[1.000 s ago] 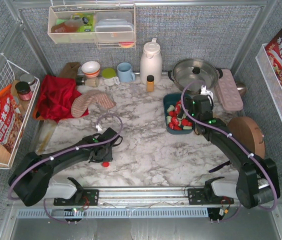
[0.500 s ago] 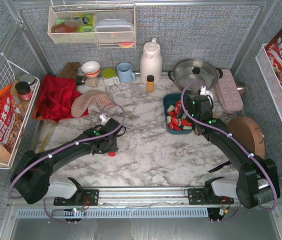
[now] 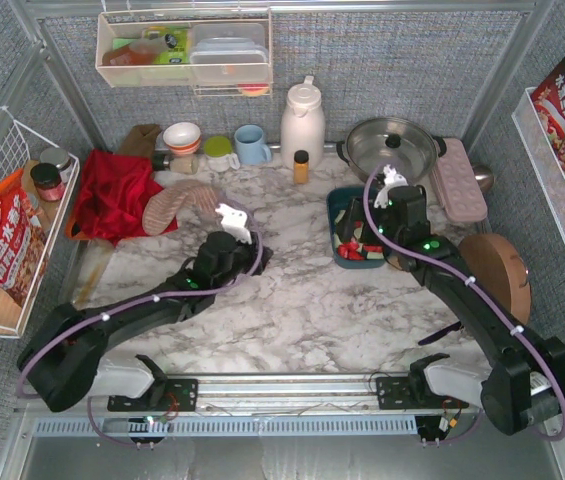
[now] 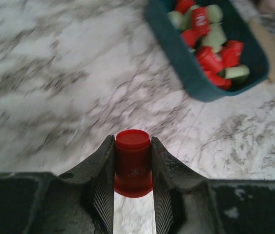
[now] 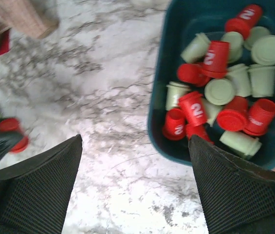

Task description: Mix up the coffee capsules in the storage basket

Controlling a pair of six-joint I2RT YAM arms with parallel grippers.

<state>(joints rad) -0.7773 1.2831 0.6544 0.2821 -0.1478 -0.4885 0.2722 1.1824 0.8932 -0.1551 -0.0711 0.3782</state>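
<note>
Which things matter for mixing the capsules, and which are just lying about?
Job: red and mint-green tapered coffee capsules; dark teal plastic storage basket; red capsule held in left pincer.
Lying about: white thermos jug; lidded steel pot; red cloth; blue mug.

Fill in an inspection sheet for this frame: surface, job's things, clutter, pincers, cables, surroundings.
Surface: white marble-patterned table top; nothing amiss seen.
Job's things: dark teal plastic storage basket holds jumbled red and mint-green coffee capsules; one red capsule is outside it.
Clutter: red cloth, pink knitted mitt, blue mug, white jug, steel lidded pot and pink tray along the back.
Pincers: left pincer shut on the red capsule; right pincer open, above the basket.
Cables: purple cable along each arm; the right one loops near the basket.
Surroundings: grey fabric walls; wire rack with orange snack bag on the left; clear shelf on the back wall.
</note>
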